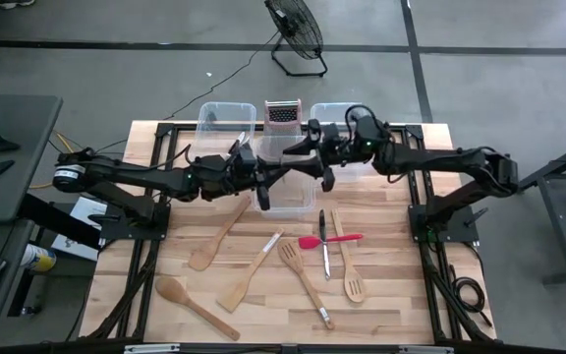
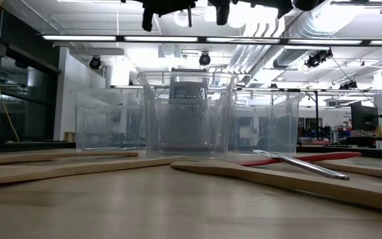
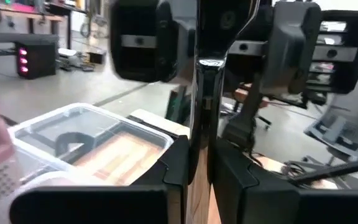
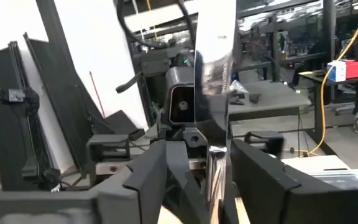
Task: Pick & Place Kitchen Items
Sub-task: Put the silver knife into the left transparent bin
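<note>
Both grippers meet high over the middle clear bin (image 1: 285, 182). My left gripper (image 1: 263, 180) and my right gripper (image 1: 303, 149) face each other, the left shut and the right opening at opposite ends of a slim silver metal utensil (image 4: 213, 56), which runs level between them. The left wrist view shows it as a dark shiny strip (image 3: 202, 93). Still flat on the table are a wooden spoon (image 1: 197, 307), several wooden spatulas (image 1: 249, 275), a wooden fork (image 1: 303, 270), a red-headed spatula (image 1: 330, 239) and a metal knife (image 1: 323, 246). My left gripper pinches the metal utensil's end (image 3: 201, 146) between its two fingers, coming level from the table's left and lying along it. The utensil is lifted clear above the bin. My right gripper opens to let go of the utensil's opposite end (image 4: 211, 152) between its two fingers, coming level from the table's right and lying along it.
Two more clear bins (image 1: 226, 123) (image 1: 347, 128) stand at the far edge, with a metal box grater (image 1: 284, 114) between them. In the low view, the knife (image 2: 304, 166) and the red spatula (image 2: 297, 159) lie near the table's right. A fan (image 1: 296, 29) stands on the floor beyond.
</note>
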`<state>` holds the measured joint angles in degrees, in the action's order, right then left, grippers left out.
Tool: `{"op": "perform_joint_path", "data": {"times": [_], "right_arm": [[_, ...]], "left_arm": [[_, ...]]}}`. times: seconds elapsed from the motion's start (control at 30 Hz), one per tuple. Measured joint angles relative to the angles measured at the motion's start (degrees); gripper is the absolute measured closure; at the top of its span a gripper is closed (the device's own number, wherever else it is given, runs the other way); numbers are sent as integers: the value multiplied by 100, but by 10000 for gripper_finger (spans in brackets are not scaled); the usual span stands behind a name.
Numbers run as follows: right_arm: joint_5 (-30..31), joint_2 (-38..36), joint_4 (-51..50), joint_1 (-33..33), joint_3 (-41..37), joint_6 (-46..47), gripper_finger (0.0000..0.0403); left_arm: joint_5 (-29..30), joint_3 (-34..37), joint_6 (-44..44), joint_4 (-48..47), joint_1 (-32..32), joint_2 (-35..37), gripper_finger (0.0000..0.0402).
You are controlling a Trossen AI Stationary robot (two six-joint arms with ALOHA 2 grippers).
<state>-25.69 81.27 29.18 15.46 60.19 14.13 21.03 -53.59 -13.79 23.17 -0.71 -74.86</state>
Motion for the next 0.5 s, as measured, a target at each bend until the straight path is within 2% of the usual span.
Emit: {"op": "perform_joint_path", "data": {"times": [0.13,0.33,0.5], "right_arm": [[24,-359,-747,231,1,70,221],[318,-1007,-1894,713,1,-26,220],[330,-1375,-2589,1090,1,-226,220]], "left_arm": [[524,1,-63,-581,0,284,362],[1566,1,-599,-1982,42,972,362],[1717,3,-1151,-2863,511,1313,362]]}}
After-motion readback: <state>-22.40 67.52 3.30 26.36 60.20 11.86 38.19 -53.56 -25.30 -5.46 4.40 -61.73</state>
